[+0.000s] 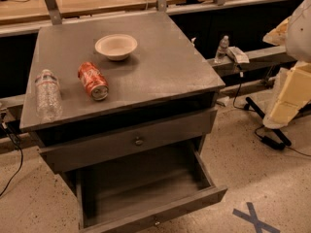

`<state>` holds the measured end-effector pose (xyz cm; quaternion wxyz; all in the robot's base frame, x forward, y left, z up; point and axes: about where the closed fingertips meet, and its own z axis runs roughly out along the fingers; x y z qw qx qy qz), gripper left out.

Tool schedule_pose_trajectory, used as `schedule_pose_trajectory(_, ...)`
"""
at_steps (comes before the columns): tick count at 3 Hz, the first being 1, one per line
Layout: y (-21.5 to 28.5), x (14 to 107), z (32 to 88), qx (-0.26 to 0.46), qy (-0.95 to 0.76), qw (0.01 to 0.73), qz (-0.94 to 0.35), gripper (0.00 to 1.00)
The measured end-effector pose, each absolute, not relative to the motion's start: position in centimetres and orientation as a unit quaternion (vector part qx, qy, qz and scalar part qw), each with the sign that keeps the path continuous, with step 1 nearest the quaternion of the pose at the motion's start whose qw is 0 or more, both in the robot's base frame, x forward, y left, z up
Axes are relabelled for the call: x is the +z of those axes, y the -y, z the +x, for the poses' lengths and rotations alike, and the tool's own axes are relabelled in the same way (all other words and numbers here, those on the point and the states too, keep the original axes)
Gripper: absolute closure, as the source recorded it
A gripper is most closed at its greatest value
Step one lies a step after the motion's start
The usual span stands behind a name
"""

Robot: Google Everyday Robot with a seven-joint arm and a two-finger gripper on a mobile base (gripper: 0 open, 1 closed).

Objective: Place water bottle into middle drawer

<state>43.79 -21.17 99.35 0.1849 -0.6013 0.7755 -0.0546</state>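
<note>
The water bottle (pixel 47 94) is clear crinkled plastic and lies on its side at the left edge of the grey cabinet top (pixel 165 67). The middle drawer (pixel 146 198) is pulled out below, with a dark interior, a narrow front panel and a tiny knob (pixel 156 223). My gripper (pixel 289 93) shows as cream-coloured parts at the right edge of the view. It is well to the right of the cabinet and far from the bottle, and holds nothing that I can see.
An orange-red soda can (pixel 93 80) lies beside the bottle and a beige bowl (pixel 115 46) stands behind it. A taller drawer panel with a round metal knob (pixel 138 141) sits above the open drawer. A small clear bottle (pixel 222 48) stands on a ledge behind. Cables (pixel 265 130) and a blue tape cross (pixel 253 217) are on the floor.
</note>
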Motion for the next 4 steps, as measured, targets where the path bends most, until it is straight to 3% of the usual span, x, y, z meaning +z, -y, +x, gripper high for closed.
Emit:
schedule_pose_trajectory(3, 18.2, 100.0, 45.5, -0.053, -0.756, 0.2, -0.621, 0.0)
schedule_pose_trajectory(4, 14.1, 99.7, 47.6, -0.032, -0.723, 0.215, -0.655, 0.0)
